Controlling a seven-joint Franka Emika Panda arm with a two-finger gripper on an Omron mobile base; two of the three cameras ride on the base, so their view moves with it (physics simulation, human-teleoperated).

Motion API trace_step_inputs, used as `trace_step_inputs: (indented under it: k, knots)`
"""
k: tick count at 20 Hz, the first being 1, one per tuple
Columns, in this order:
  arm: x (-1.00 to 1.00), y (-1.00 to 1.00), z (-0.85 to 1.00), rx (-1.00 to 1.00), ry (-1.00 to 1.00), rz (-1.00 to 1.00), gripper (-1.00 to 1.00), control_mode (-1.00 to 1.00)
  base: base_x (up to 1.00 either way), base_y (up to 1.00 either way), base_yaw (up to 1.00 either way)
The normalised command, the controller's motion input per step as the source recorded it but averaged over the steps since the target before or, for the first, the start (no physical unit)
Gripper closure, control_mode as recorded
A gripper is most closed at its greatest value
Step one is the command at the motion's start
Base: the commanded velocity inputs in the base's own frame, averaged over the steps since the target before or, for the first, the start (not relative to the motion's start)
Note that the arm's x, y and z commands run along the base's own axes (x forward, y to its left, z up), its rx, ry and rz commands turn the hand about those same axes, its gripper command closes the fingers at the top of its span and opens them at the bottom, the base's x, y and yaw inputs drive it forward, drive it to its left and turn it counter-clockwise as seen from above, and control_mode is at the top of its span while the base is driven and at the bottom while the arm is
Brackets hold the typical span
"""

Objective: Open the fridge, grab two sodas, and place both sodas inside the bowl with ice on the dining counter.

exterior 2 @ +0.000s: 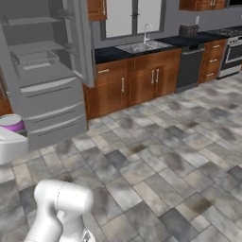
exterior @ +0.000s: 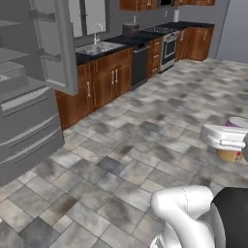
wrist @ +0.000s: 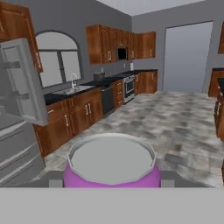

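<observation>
One soda can [wrist: 111, 168], purple-magenta with a silver top, sits between the gripper's [wrist: 105, 183] fingers, which are closed on its sides and hold it upright above the tiled floor [wrist: 175, 118]. In the left base view the can [exterior: 231, 154] shows its orange-yellow lower part below the white hand, at the right edge; in the right base view its purple rim [exterior 2: 12, 123] peeks over the hand at the left edge. Beyond it stands the grey fridge [exterior 2: 45, 94], its door [exterior: 55, 43] swung open, shelves and bottom drawers exposed. Wood cabinets [exterior 2: 142, 82] under a dark counter with a sink [exterior 2: 144, 46] run along the wall beside it.
</observation>
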Motion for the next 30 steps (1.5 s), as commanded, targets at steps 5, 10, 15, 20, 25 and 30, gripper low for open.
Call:
trace_step_inputs:
  k: [5,10,15,20,25,30]
  knots:
    - [0.0,0.0,0.0,0.0,0.0,0.0,1.0,1.0,-1.0,-0.85,-0.13]
    - [0.0,0.0,0.0,0.0,0.0,0.0,1.0,1.0,-0.99,-0.9,-0.12]
    - [0.0,0.0,0.0,0.0,0.0,0.0,1.0,1.0,-0.81,-0.98,-0.09]
    - [0.0,0.0,0.0,0.0,0.0,0.0,1.0,1.0,-0.43,-1.0,-0.02]
    - [0.0,0.0,0.0,0.0,0.0,0.0,1.0,1.0,-0.24,-1.0,-0.01]
    - [0.0,0.0,0.0,0.0,0.0,0.0,1.0,1.0,-0.12,-1.0,0.0]
